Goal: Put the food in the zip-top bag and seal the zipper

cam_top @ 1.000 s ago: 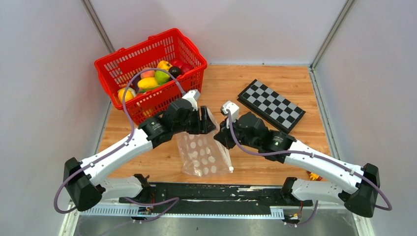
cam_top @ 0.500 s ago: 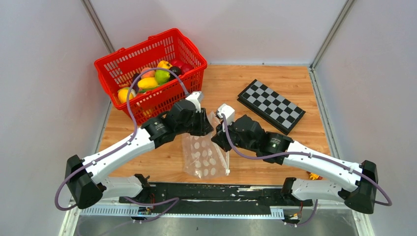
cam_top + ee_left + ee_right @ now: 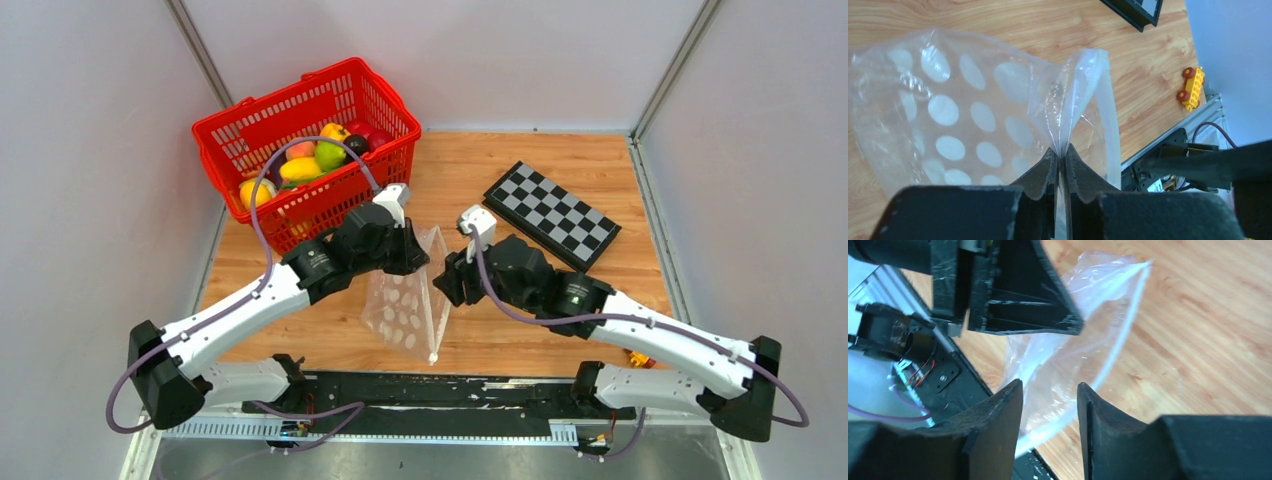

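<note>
The left pincer (image 3: 417,252) is pressed together on a thin fold of the zip-top bag (image 3: 405,305) and holds it up off the bench (image 3: 460,170). In the left wrist view the two black fingers (image 3: 1040,172) squeeze the clear plastic right between them. The bag hangs down from that grip in a pointy shape, and only its low corner touches the wood near the front edge. It is see-through with white dots all over it. I cannot see any food inside it. The right pincer (image 3: 447,281) is just beside the bag, on its right side, with its fingers apart. In the right wrist view there is a gap between those fingers (image 3: 1003,410), and the bag shows behind the gap without being held. The food (image 3: 310,160) is all in the red basket (image 3: 280,92) at the back left, well apart from the bag. A black and white checkerboard (image 3: 552,214) lies flat at the back right. A little yellow toy car (image 3: 1192,88) with red wheels sits near the front right edge.
</note>
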### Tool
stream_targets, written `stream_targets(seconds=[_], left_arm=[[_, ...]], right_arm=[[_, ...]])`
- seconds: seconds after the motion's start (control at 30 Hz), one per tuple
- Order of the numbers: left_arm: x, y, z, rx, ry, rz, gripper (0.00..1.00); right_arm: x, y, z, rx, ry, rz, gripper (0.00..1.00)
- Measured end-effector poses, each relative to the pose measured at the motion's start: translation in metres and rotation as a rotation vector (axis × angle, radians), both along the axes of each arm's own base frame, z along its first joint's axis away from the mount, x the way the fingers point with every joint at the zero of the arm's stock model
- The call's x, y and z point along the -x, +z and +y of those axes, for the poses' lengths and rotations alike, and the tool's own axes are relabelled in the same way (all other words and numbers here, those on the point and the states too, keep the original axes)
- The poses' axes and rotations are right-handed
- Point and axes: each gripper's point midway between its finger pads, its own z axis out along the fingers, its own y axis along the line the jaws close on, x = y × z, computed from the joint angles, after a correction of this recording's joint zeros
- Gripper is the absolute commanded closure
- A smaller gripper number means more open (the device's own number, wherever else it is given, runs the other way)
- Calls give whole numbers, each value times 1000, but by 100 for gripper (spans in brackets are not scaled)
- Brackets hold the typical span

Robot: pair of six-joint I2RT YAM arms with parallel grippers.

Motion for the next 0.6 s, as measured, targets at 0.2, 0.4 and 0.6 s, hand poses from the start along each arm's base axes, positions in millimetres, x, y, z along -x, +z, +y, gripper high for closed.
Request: stream_targets(seconds=[0.2,0.4,0.6], left_arm=[[2,14,2,48,-1,-41,83],[1,22,1,73,0,-62,83],[0,25,0,87,-1,-73,83]], right_arm=[[-17,31,-43,-96,-183,-4,51],[-20,19,-49,-157,-224,119,50],[-3,-17,-22,-157,-123,278,62]])
